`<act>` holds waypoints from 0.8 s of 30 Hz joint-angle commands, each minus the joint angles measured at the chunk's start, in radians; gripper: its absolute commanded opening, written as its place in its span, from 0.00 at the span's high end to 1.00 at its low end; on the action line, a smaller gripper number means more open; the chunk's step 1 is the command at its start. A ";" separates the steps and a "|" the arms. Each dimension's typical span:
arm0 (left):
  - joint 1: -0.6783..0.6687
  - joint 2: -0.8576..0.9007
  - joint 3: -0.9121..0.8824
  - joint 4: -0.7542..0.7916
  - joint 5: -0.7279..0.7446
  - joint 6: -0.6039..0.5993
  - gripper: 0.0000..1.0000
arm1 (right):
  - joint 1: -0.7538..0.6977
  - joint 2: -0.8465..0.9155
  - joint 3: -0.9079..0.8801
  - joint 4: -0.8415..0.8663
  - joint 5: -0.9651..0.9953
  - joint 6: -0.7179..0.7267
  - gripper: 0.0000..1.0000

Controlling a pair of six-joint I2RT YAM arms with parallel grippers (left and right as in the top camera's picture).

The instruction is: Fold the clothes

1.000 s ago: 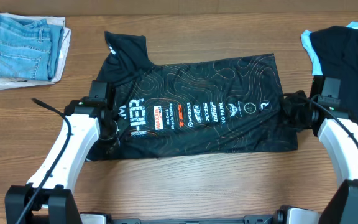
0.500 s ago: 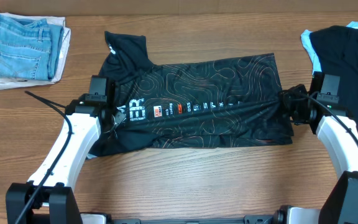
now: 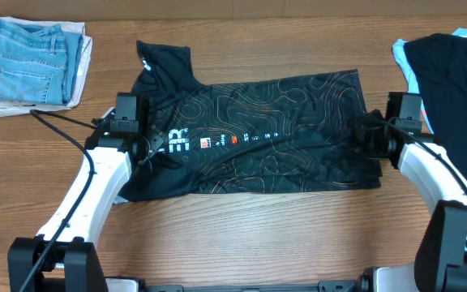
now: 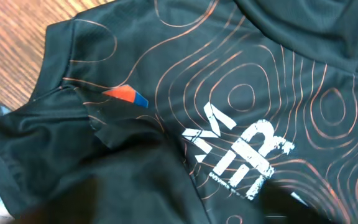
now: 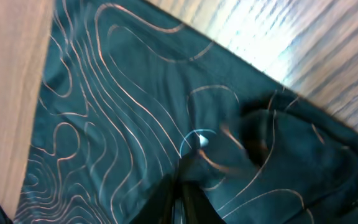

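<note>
The clothes, a black shirt (image 3: 274,122) with orange contour lines, lie across the middle of the table, the near half folded back over most of the logo row. One sleeve points to the back left. My left gripper (image 3: 151,148) hovers over the shirt's left end by the white lettering (image 4: 241,152). Its fingers show only as dark blurs far apart at the bottom corners of the left wrist view, and the cloth lies loose between them. My right gripper (image 3: 362,132) is at the shirt's right end, shut on a bunched fold of the fabric (image 5: 253,134).
Folded light-blue jeans (image 3: 31,61) sit on a white cloth at the back left corner. A dark garment (image 3: 452,81) over a light-blue one lies at the right edge, just behind the right arm. Bare wooden table (image 3: 242,235) runs along the front.
Both grippers carried the near hem away from the front edge, folding it over the logos. The left gripper opened and let go. The right gripper shifted left, still pinching cloth.
</note>
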 commanded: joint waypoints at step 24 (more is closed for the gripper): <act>-0.024 0.008 -0.180 -0.202 0.180 -0.054 0.04 | 0.004 0.008 0.025 -0.033 0.017 -0.001 0.56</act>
